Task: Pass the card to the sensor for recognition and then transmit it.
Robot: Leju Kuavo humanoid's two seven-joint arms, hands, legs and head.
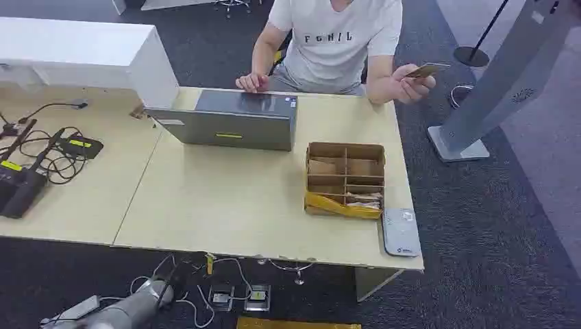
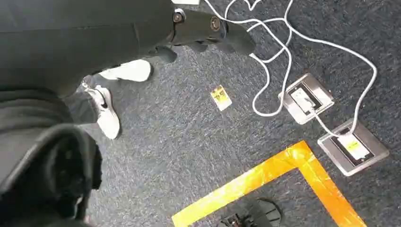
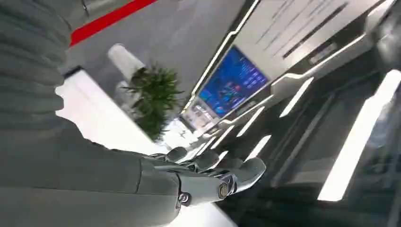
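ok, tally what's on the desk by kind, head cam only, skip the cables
Laptop: 1
Cardboard divider box: 1
White sensor pad: 1
Black devices with yellow labels: 2
Total: 5
The card is in the person's hand, off the desk.

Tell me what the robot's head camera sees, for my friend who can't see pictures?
A person in a white T-shirt sits behind a pale wooden table, holding up a card in one hand. On the table are a grey laptop, a divided cardboard box and, near the front corner, a flat grey card sensor. Black cables lie at the far left.
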